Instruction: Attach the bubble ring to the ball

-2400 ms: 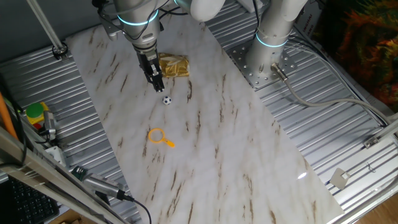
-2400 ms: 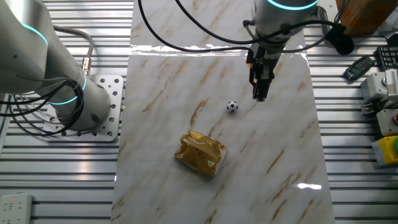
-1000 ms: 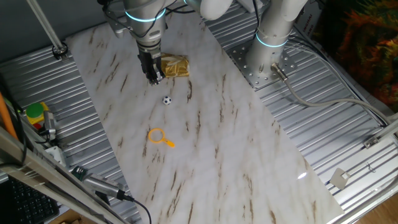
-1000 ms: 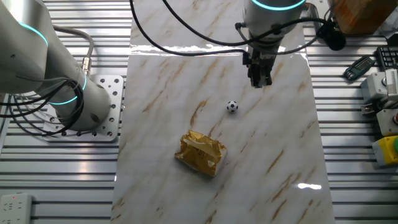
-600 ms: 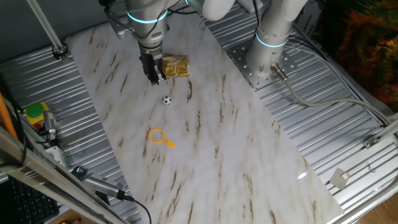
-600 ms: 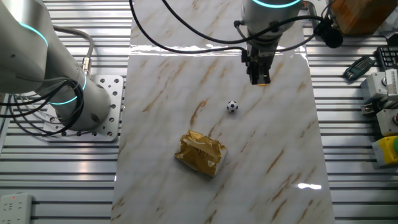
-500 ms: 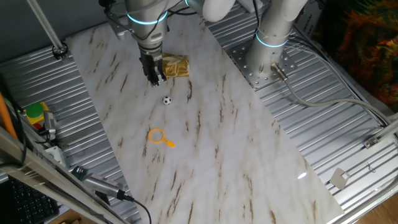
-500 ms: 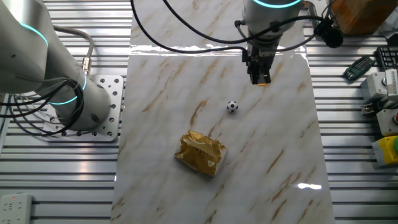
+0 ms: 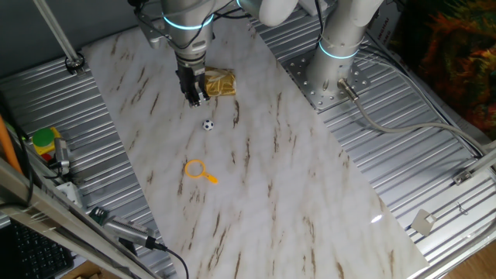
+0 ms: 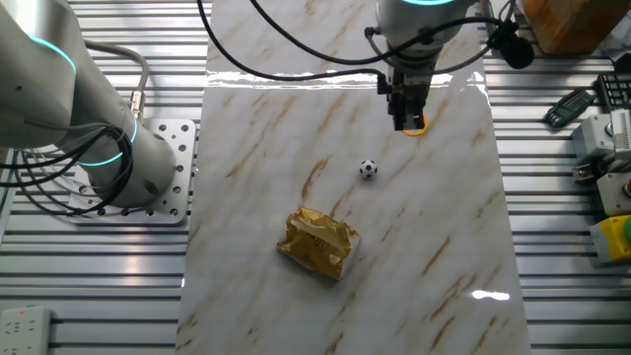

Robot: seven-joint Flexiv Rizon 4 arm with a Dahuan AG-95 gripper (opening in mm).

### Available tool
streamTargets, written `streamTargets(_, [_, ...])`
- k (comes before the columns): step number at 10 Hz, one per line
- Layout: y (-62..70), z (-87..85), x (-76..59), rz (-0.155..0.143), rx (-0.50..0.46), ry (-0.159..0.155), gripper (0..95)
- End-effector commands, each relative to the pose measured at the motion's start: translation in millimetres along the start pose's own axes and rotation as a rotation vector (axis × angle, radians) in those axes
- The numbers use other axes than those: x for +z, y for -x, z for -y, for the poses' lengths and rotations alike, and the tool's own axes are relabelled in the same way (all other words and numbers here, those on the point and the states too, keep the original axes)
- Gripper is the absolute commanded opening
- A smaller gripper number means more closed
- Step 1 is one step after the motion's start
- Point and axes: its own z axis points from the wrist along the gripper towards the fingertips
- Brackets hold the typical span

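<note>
The ball (image 9: 208,124) is a tiny black-and-white soccer ball lying on the marble board; it also shows in the other fixed view (image 10: 368,169). The bubble ring (image 9: 197,170) is an orange-yellow hoop with a short handle, lying flat on the board apart from the ball. In the other fixed view only an edge of the ring (image 10: 420,126) shows past the fingers. My gripper (image 9: 194,98) hangs above the board beside the ball, also visible in the other fixed view (image 10: 402,122). Its fingers are apart and hold nothing.
A crumpled golden-yellow foil packet (image 9: 216,82) lies near the ball, also seen in the other fixed view (image 10: 318,243). A second arm's base (image 9: 338,54) stands on the ribbed metal table beside the board. Tools and boxes (image 10: 611,148) sit at the table's side.
My gripper has lifted and drawn back a little from the ball. In the other fixed view the ring's edge has come into sight beside the fingers. Ball, ring and packet have not moved.
</note>
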Motion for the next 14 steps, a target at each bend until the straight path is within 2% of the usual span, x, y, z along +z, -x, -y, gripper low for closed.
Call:
streamTargets(1, [1.0, 0.0, 0.1, 0.010, -0.001, 0.008, 0.0])
streamTargets(3, [0.3, -0.7, -1.7, 0.002, -0.008, 0.012, 0.0])
streamTargets(7, [2.4, -0.3, 4.0, -0.008, -0.037, 0.014, 0.0])
streamTargets(8, [4.7, -9.3, 11.5, -0.013, -0.051, 0.019, 0.0])
streamTargets(11, [20.0, -62.1, 37.8, -0.010, -0.063, 0.026, 0.0])
streamTargets(13, [30.5, -81.1, 48.0, -0.013, -0.115, 0.033, 0.0])
streamTargets(14, [31.3, -92.0, 51.6, -0.012, -0.157, 0.036, 0.0])
